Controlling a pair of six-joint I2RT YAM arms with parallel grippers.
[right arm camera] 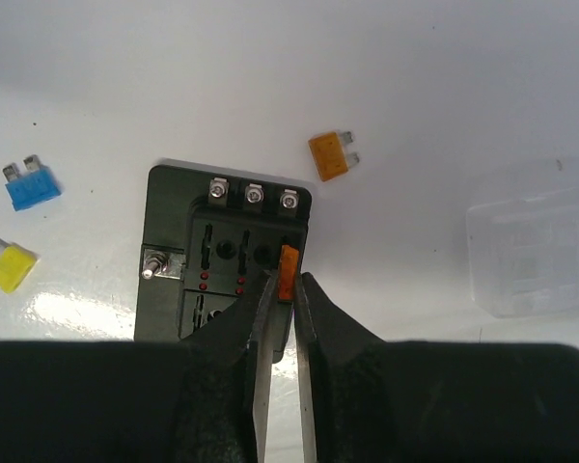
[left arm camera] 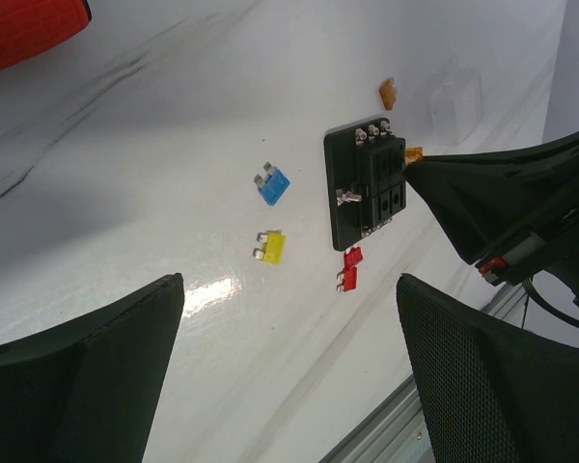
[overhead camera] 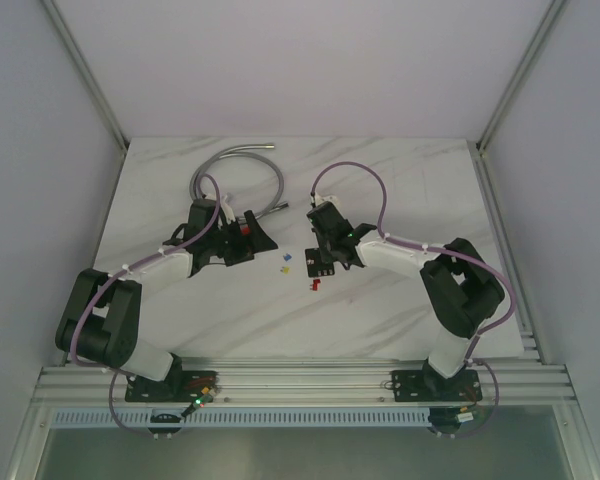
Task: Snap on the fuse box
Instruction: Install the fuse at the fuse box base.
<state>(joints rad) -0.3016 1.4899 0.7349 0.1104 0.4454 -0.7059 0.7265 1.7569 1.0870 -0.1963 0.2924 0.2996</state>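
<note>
The black fuse box (right arm camera: pixel 222 260) lies flat on the white table, also seen in the left wrist view (left arm camera: pixel 367 183) and from above (overhead camera: pixel 323 262). My right gripper (right arm camera: pixel 288 285) hovers just over its right side. Its fingertips are closed on a small orange fuse (right arm camera: pixel 289 272) that stands upright in a slot at the box's right edge. My left gripper (left arm camera: pixel 289 367) stands wide open to the left of the box, above bare table, with nothing between its fingers. In the top view the left gripper (overhead camera: pixel 242 238) sits apart from the box.
Loose fuses lie around the box: blue (right arm camera: pixel 31 186), yellow (right arm camera: pixel 10 267), orange (right arm camera: pixel 330 156) and two red (left arm camera: pixel 349 270). A clear plastic cover (right arm camera: pixel 536 251) rests to the right. A grey flexible hose (overhead camera: pixel 250 160) curves at the back. Something red (left arm camera: pixel 24 29) shows top left.
</note>
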